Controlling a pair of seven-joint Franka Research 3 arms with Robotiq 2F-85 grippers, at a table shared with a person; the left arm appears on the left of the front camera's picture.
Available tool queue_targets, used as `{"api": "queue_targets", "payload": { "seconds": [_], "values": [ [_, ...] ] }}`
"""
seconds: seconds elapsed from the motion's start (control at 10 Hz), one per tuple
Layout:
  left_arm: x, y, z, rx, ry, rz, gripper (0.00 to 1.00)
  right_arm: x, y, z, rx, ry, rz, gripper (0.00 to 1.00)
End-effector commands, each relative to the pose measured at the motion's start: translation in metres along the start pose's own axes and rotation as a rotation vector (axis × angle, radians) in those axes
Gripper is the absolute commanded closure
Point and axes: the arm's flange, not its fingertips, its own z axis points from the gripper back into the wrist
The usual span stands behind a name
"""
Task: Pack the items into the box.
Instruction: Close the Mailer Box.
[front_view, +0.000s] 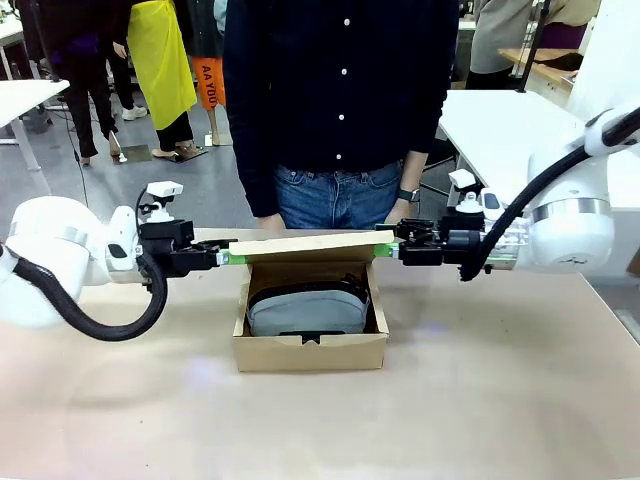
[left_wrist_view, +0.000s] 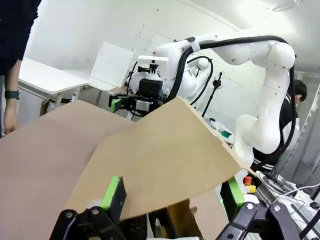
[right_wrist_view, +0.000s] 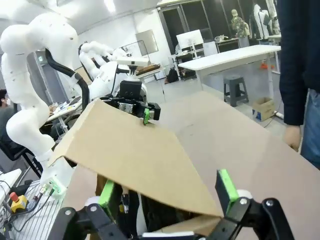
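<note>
- Nearest me, the shallow brown cardboard box (front_view: 310, 350) sits on the counter (front_view: 480, 400), the soft grey-blue zip pouch (front_view: 308, 310) already inside.
- Beyond, left gripper (front_view: 222, 257) and right gripper (front_view: 396, 246), jaws apart, flank the hinged flap lid (front_view: 310, 244), I judge to lower it.

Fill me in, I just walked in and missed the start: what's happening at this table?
Two robot arms are at the cardboard box, one at each end of its raised flap lid. The left gripper and right gripper both have open jaws straddling the flap's ends. The grey-blue pouch already lies inside. A person stands behind, watching.
</note>
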Motion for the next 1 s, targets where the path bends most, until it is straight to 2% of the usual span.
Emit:
{"api": "queue_targets", "payload": {
  "seconds": [0.0,0.3,0.5,0.6,0.8,0.9],
  "values": [
    [-0.003,-0.024,0.023,0.046,0.004,-0.067,0.00,-0.006,0.015,0.032,-0.028,-0.031,0.031,0.00],
    [-0.006,-0.050,0.059,0.105,-0.075,-0.118,0.00,-0.010,0.024,0.075,-0.124,-0.114,0.024,0.00],
    [0.004,-0.055,0.057,0.126,-0.193,-0.221,0.00,0.002,0.023,0.065,-0.148,-0.143,0.053,0.00],
    [0.007,-0.051,0.047,0.102,-0.204,-0.269,0.00,0.007,0.019,0.050,-0.123,-0.130,0.078,0.00],
    [0.009,-0.035,0.022,0.068,-0.128,-0.291,0.00,0.011,0.011,0.014,-0.056,-0.080,0.106,0.00],
    [0.007,-0.022,0.004,0.055,-0.046,-0.271,0.00,0.008,0.005,-0.006,-0.069,-0.029,0.133,0.00]
  ]
}}
